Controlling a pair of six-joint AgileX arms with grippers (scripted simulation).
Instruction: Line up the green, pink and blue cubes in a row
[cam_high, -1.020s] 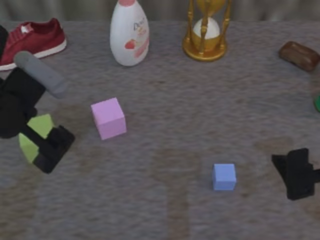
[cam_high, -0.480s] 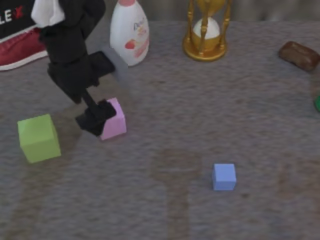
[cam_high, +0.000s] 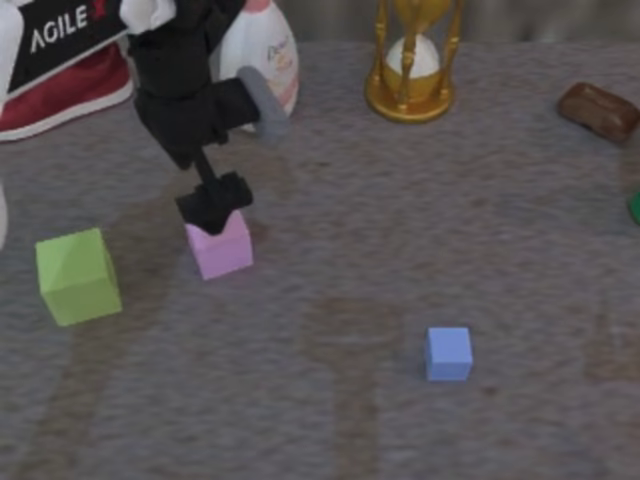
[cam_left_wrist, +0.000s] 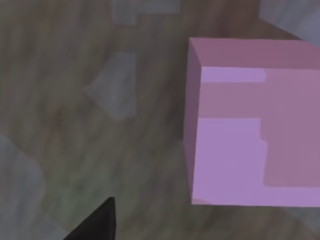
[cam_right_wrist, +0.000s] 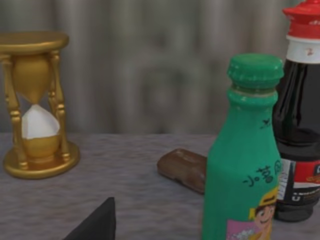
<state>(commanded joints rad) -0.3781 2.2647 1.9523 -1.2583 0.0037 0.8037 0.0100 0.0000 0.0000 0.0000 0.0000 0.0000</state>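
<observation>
The lime-green cube (cam_high: 77, 277) rests at the table's left, apart from either arm. To its right is the pink cube (cam_high: 222, 250), with its far edge under my left gripper (cam_high: 213, 203), which hovers over it. In the left wrist view the pink cube (cam_left_wrist: 255, 125) fills one side and a single dark fingertip (cam_left_wrist: 97, 225) shows beside bare table; the gripper is open and holds nothing. The small blue cube (cam_high: 448, 353) lies alone toward the front right. My right gripper is out of the top view; one of its fingertips (cam_right_wrist: 102, 222) shows, open.
Along the back stand a red shoe (cam_high: 60, 95), a white lotion bottle (cam_high: 275, 70), a gold hourglass (cam_high: 412, 60) and a brown bar (cam_high: 598, 110). A green bottle (cam_right_wrist: 245, 160) and a dark sauce bottle (cam_right_wrist: 300, 125) stand close to the right gripper.
My left arm let go of the green cube, lifted off it and swung right to hover over the pink cube. The right gripper withdrew out of the top view.
</observation>
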